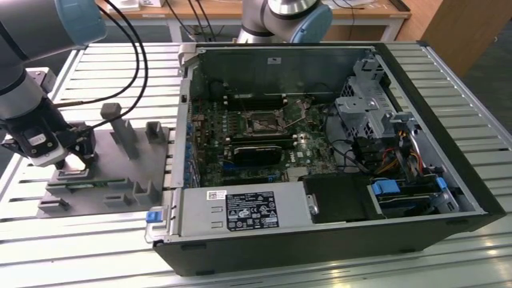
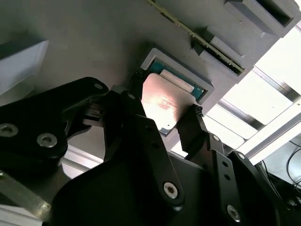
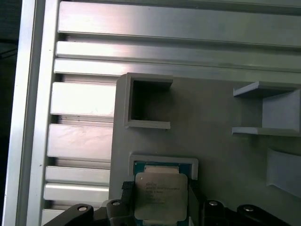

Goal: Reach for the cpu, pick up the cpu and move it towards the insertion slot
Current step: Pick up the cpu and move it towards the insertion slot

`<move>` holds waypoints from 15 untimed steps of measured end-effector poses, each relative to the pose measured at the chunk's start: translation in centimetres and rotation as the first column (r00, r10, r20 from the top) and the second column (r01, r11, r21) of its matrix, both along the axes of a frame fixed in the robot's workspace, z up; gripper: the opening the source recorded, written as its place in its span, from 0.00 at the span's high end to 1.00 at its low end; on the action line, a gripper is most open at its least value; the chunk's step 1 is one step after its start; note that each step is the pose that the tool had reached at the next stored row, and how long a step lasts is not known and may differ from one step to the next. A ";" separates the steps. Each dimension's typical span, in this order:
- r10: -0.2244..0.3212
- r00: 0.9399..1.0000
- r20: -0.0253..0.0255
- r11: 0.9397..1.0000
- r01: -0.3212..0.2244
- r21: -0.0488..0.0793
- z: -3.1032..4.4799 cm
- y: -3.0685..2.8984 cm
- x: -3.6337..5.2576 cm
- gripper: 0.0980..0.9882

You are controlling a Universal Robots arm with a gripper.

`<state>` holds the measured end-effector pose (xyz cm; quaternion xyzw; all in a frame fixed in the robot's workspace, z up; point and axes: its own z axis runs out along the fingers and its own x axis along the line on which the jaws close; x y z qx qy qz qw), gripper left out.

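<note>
Pinches the chip (image 3: 161, 195) by opposite edges between gripper (image 1: 74, 165) fingers (image 2: 190, 132), over the grey fixture (image 1: 128, 180). Sits well apart from the socket (image 1: 262, 123).

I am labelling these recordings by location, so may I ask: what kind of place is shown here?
Most likely a robotics lab or test bench for computer assembly. An open computer case lies on a slatted metal table, and a robot arm hangs over a grey fixture plate beside it.
</note>
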<state>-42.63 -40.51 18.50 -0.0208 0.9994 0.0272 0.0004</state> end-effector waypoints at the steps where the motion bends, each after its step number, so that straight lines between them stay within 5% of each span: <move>1: 0.000 1.000 0.000 1.000 0.000 0.000 0.14 0.00 0.00 0.50; 15: 0.000 1.000 0.000 1.000 0.000 -0.002 1.01 0.00 0.00 0.50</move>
